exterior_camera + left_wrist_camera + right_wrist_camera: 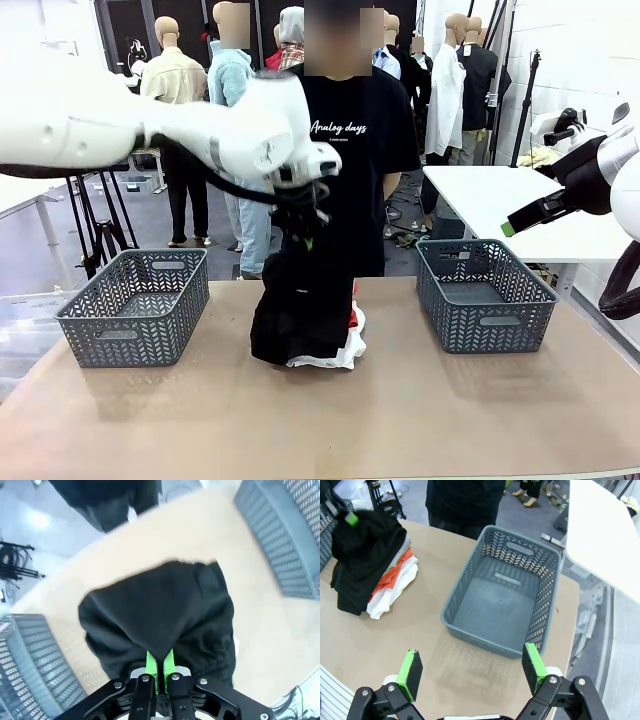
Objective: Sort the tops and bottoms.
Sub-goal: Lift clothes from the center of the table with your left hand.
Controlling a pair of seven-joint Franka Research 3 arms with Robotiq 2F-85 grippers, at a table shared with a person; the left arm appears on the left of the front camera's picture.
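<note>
Brown table (150, 430) filling lower frame | I am watching my left gripper (305, 238) pinching the black bottom (295, 300) at centre, above the tops (345, 352) | right gripper (472, 666) hanging spread | risk: trailing cloth dragging the tops along.

front cam looks across worktop (200, 420), left wrist tight above black garment (160, 610), right wrist high, all share it

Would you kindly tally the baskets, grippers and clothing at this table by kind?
Baskets: 2 (left basket, right basket)
Grippers: 2 (left gripper, right gripper)
Gripped black garment: 1
Clothing pile under it: 1
Total: 6
</note>
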